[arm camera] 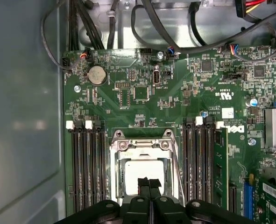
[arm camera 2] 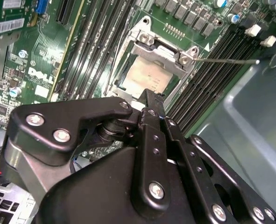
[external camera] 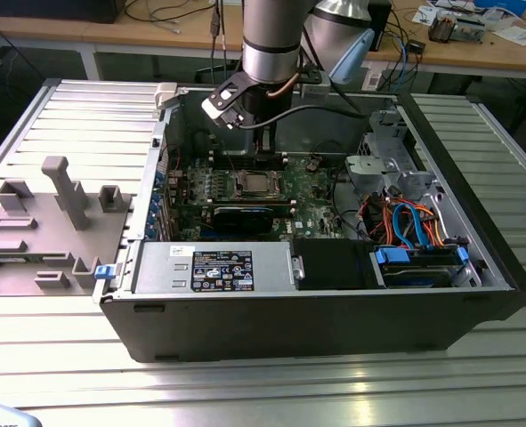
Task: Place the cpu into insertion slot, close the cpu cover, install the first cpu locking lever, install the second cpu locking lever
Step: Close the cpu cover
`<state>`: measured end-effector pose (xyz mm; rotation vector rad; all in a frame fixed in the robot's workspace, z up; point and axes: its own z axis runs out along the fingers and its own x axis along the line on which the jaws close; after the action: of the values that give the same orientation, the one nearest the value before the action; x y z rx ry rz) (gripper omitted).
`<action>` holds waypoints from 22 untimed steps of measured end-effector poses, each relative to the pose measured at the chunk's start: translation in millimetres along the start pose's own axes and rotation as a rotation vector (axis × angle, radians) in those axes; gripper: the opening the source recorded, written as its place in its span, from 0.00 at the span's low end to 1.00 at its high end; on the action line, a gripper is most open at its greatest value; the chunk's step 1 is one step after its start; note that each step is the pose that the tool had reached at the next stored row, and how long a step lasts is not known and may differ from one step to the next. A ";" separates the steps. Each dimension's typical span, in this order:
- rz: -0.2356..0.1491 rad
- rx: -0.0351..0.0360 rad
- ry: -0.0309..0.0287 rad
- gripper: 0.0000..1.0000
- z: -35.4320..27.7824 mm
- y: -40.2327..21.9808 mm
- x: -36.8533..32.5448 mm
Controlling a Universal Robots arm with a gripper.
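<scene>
Slatted metal table (external camera: 245, 391) carries the open computer case (external camera: 289, 325). I see my gripper (arm camera: 150, 184), jaws pressed together and holding nothing, directly above the cpu (arm camera: 137, 170). The chip is seated in the insertion slot (arm camera: 115, 135) under the cpu cover (arm camera: 142, 145).

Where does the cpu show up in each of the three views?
Exterior view: the cpu lies on the motherboard in the open case, beneath the arm.
First wrist view: the cpu sits just beyond the gripper.
Second wrist view: the same, just past the gripper.
Shared landmark: black memory slots flanking it on both sides.
</scene>
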<state>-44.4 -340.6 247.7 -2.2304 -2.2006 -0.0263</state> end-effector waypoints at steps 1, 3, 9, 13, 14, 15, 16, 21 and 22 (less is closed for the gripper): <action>0.000 0.0000 -0.0001 0.11 0.1 -0.9 0.0; 0.000 0.0000 0.0000 0.11 0.6 -3.0 0.0; 0.000 0.0000 0.0000 0.11 2.5 -8.9 -0.2; 0.000 0.0000 -0.0001 0.11 8.4 -12.0 -0.3; 0.000 0.0000 0.0000 0.11 10.1 -12.2 -0.3; 0.000 -0.0001 0.0001 0.11 13.6 -12.8 -0.4; 0.000 0.0000 0.0000 0.11 15.5 -13.4 -0.4; 0.000 0.0000 0.0000 0.11 29.3 -19.0 -0.8; 0.000 0.0000 0.0000 0.11 30.5 -19.7 -0.8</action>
<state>-63.9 -340.6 217.1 -2.2305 -2.2005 -0.0264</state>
